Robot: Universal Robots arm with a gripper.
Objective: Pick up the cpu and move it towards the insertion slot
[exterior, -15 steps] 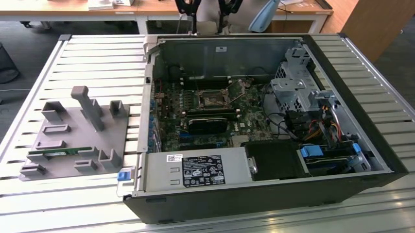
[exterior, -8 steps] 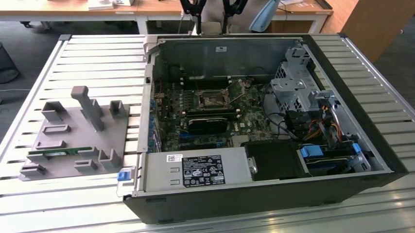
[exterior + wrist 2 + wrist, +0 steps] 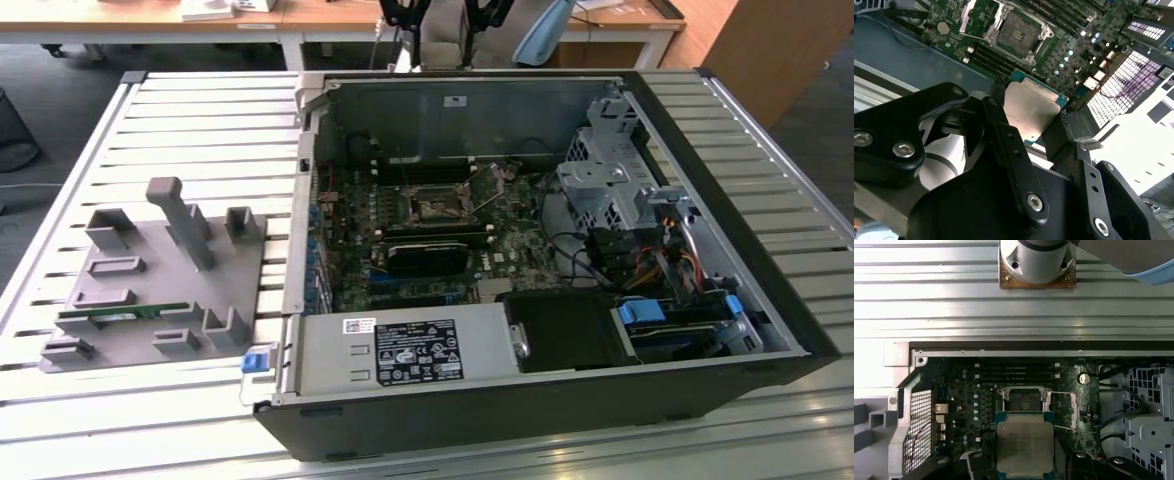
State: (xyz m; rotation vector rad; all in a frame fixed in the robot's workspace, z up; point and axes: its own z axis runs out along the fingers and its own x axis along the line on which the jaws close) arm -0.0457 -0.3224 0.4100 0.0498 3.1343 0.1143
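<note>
Fingers (image 3: 1029,135) hold cpu (image 3: 1031,112) flat above insertion slot (image 3: 1019,34).

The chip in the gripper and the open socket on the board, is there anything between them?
In the first wrist view the chip overlaps the socket's near edge with nothing between. In the second wrist view, memory slots on the board show between them.

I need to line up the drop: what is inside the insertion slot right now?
The insertion slot lies open, its silvery bracket swung aside, with only its dark contact bed inside. The cpu is still outside it, gripped in the claw. The chip covers the slot's near edge in the first wrist view.
</note>
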